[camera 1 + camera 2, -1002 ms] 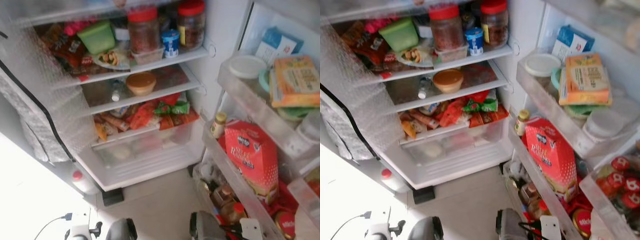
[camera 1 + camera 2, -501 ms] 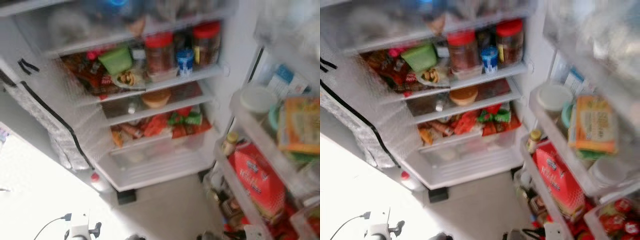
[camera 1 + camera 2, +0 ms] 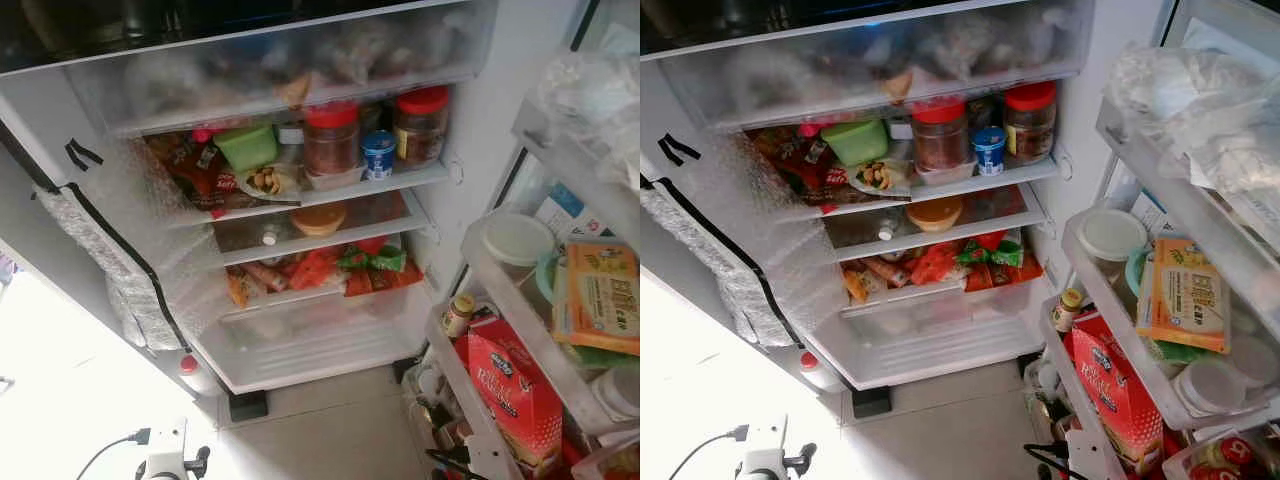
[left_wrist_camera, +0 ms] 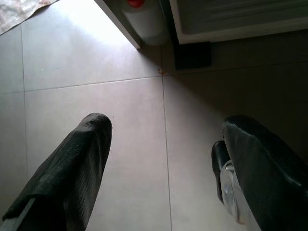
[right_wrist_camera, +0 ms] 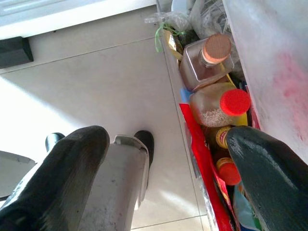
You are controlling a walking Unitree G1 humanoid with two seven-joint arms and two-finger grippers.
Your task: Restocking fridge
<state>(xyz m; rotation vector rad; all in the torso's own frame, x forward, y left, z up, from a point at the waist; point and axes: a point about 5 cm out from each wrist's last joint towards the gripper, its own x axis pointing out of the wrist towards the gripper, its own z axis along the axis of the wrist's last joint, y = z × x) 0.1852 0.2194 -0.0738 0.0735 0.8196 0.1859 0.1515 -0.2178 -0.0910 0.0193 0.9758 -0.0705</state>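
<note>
Both grippers, left [image 4: 163,159] & right [image 5: 166,168], hang open above floor [image 4: 134,110] by fridge [image 3: 320,345].

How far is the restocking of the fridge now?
The fridge stands open, its shelves and door racks already crowded with food. Nothing is in hand: the left gripper and right gripper hang over the floor, jaws apart and empty. Any item to add remains to be picked up.

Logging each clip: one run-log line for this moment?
fridge: open, stocked | left pincer: open, empty, above floor | right pincer: open, empty, beside door bottles
</note>
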